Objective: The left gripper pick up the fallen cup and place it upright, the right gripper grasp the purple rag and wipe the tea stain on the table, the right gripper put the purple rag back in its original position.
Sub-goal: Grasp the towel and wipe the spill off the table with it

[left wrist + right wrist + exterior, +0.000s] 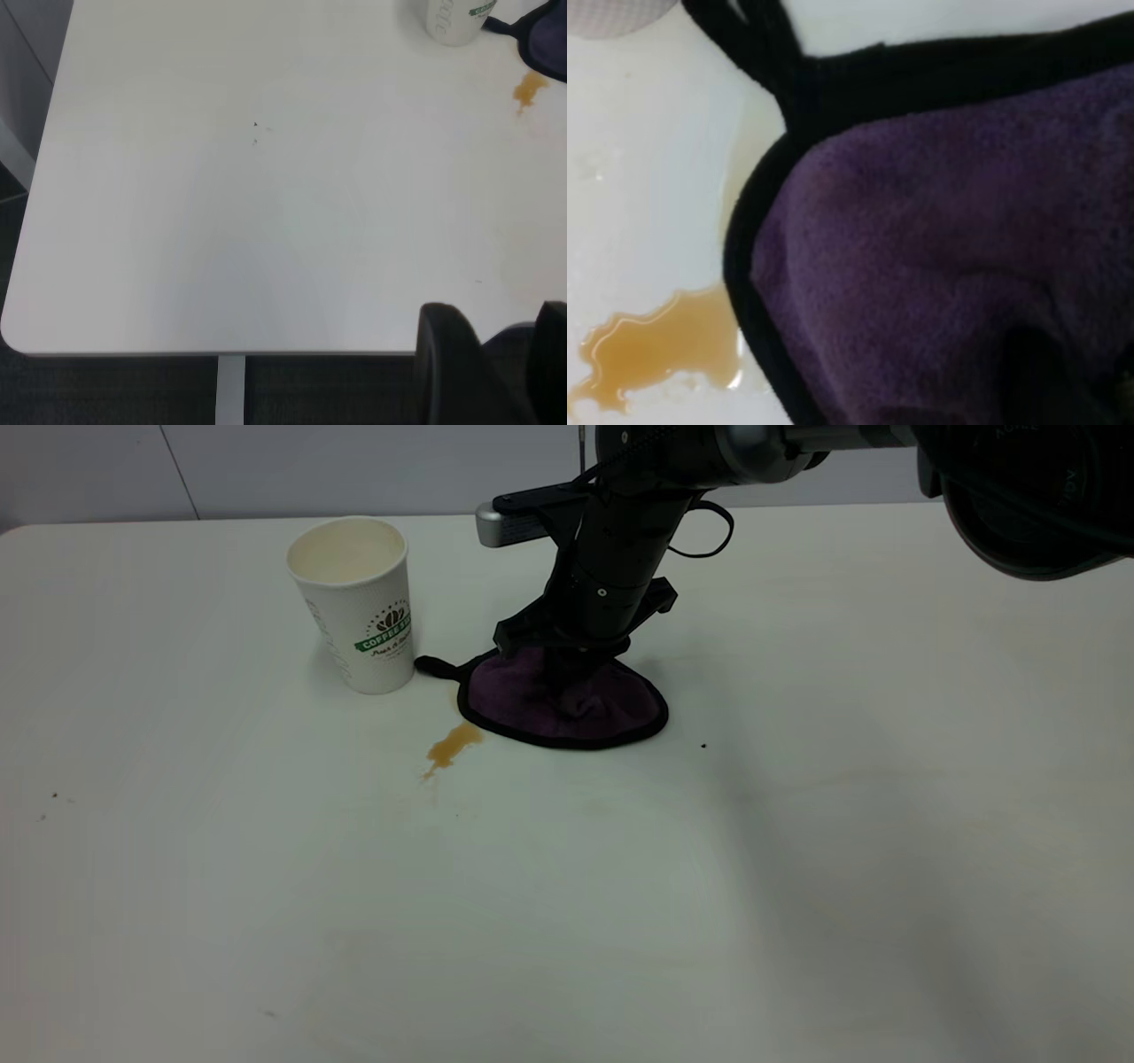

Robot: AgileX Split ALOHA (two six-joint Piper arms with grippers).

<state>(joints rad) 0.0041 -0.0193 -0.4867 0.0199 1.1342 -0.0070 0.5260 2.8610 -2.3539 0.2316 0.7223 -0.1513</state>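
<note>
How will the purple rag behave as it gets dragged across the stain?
The purple rag looks soft and bunched under the right gripper, but it will likely slide mostly flat rather than fold. Its plush pile probably soaks the tea stain and drags on the table.

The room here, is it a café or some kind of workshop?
Probably a robot test lab: a bare white table, a black robot arm pressing a purple rag beside a staged tea stain, and one paper cup.

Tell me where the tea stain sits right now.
In the exterior view the tea stain lies on the white table left of centre, just off the purple rag's near-left edge, in front of the upright paper cup.
</note>
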